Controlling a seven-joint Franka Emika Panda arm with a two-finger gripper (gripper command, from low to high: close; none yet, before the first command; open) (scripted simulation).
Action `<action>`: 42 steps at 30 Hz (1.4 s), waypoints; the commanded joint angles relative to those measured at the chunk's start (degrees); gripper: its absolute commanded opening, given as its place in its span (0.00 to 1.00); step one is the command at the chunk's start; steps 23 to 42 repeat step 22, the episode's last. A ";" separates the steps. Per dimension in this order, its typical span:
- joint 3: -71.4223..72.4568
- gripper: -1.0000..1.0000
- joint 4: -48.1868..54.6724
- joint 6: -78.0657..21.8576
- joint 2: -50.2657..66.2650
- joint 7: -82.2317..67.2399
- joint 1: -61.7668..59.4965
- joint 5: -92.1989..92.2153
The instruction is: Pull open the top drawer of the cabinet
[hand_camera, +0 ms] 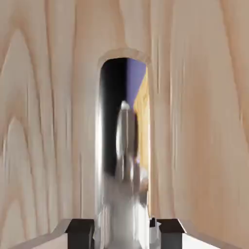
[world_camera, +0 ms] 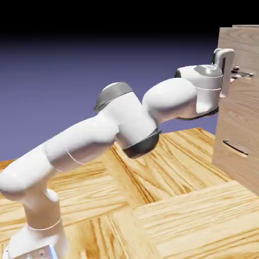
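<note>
- Our gripper [world_camera: 233, 73] is clamped on the top drawer's [world_camera: 242, 55] handle [hand_camera: 124, 160].
- Cabinet [world_camera: 240, 126] lies ahead; we judge the pull runs straight back along the arm.

Cabinet [world_camera: 243, 126]: tall light wood-grain box at the scene's far right. Top drawer [world_camera: 246, 50]: upper panel with a slim metallic bar handle [world_camera: 242, 74], horizontal.

White arm [world_camera: 121, 126] rising from lower left, elbow bent, forearm stretched level to the right, wrist turned sideways, gripper [world_camera: 233, 74] at upper right, dark-tipped fingers [hand_camera: 80, 232] closed tight on a metallic bar
</note>
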 commanded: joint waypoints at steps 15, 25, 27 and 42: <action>18.35 0.00 -30.87 -7.58 -8.70 11.23 -27.83 -0.24; 27.05 1.00 -40.11 -9.85 -8.10 12.13 -37.84 1.11; 27.05 1.00 -40.11 -9.85 -8.10 12.13 -37.84 1.11; 27.05 1.00 -40.11 -9.85 -8.10 12.13 -37.84 1.11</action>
